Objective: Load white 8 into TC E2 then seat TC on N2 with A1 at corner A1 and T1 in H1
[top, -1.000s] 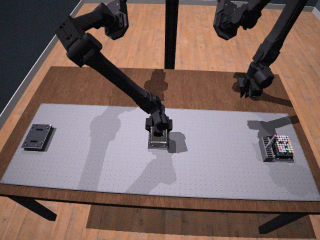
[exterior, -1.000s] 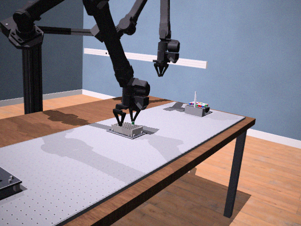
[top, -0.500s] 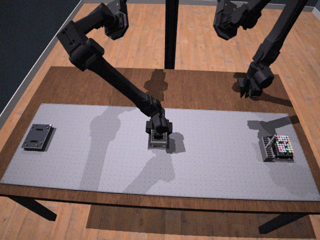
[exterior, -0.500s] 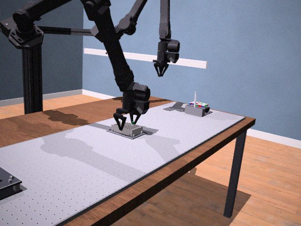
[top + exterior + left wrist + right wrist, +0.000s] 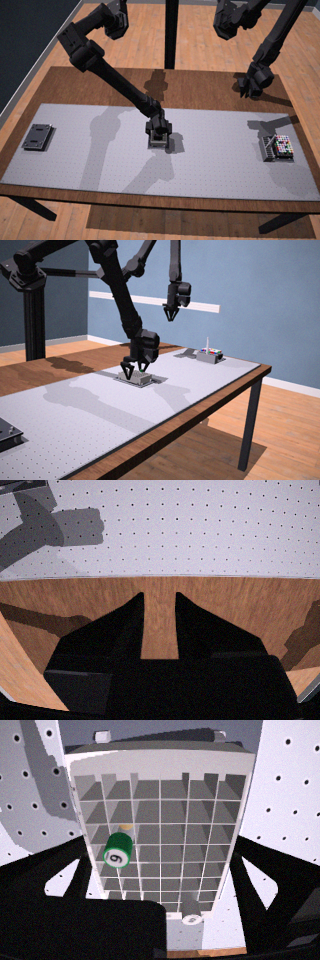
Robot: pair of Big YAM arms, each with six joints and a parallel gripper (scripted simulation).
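1 end effector (image 5: 158, 134) is over the carrier (image 5: 158, 142), the other (image 5: 245, 96) over brown wood (image 5: 201, 90).

Right end effector (image 5: 158, 128) (image 5: 135, 374) (image 5: 161, 840) pointing down, fingers wide apart; left end effector (image 5: 244, 96) (image 5: 170, 320) (image 5: 160, 594) raised, fingers slightly parted.

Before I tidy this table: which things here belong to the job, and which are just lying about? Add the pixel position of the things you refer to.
Belong:
- tube carrier (image 5: 158, 141) (image 5: 144, 380) (image 5: 160, 761)
- vial rack (image 5: 284, 155)
- forceps (image 5: 270, 141) (image 5: 207, 345)
- forceps holder (image 5: 267, 157) (image 5: 206, 357)
- raised nest (image 5: 37, 136) (image 5: 9, 438)

Just lying about:
- nothing I can see

Vials in rack (image 5: 283, 155), holder (image 5: 268, 155) (image 5: 206, 357) beside rack, carrier (image 5: 158, 141) (image 5: 144, 379) (image 5: 160, 762) on middle nest
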